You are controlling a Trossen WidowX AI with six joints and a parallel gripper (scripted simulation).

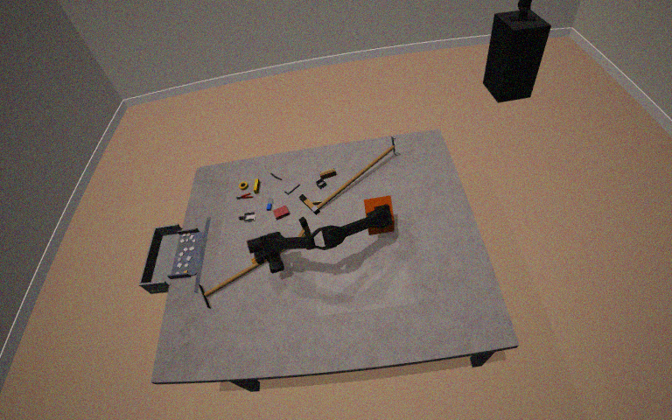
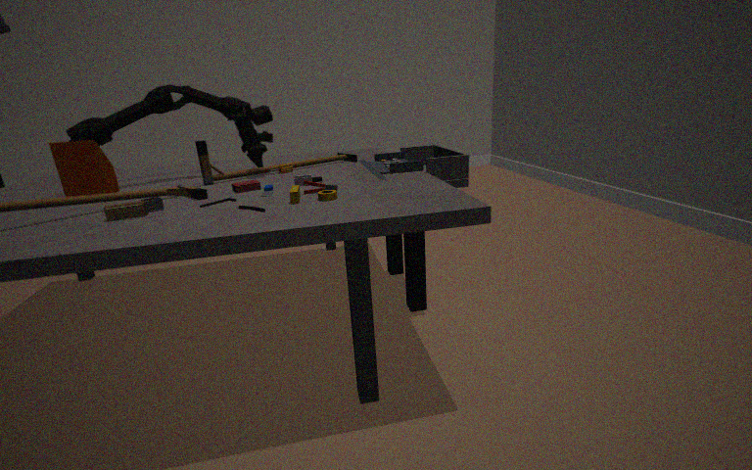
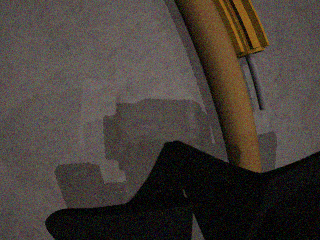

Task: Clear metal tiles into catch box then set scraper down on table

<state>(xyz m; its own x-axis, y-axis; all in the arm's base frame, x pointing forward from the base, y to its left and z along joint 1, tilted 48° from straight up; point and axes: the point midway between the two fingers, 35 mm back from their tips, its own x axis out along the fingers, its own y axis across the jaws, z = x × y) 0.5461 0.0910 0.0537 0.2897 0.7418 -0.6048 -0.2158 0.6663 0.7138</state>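
The long scraper lies with its wooden handle (image 1: 230, 280) (image 2: 310, 163) (image 3: 220, 80) slanting across the table and its dark flat head (image 1: 205, 297) near the plate's corner. My gripper (image 1: 276, 268) (image 2: 260, 164) (image 3: 172, 148) is shut and empty, pointing down just above the table beside the handle. The steel bench plate (image 1: 197, 252) (image 2: 372, 168) is at the table's left edge. Several small pale tiles (image 1: 186, 250) (image 2: 394, 161) are spread on it. The catch box (image 1: 152, 257) (image 2: 447, 166) adjoins its outer end. The box's floor is hard to make out.
A yellow-handled screwdriver (image 3: 245, 27) lies right beside the scraper handle. A second long-handled tool (image 1: 353, 178) (image 2: 82, 198) lies behind the arm. A red block (image 1: 281, 212) (image 2: 246, 186), a yellow tape ring (image 1: 243, 185) (image 2: 327, 195) and several small tools lie between. An upright block (image 2: 204, 162) stands near the handle's end.
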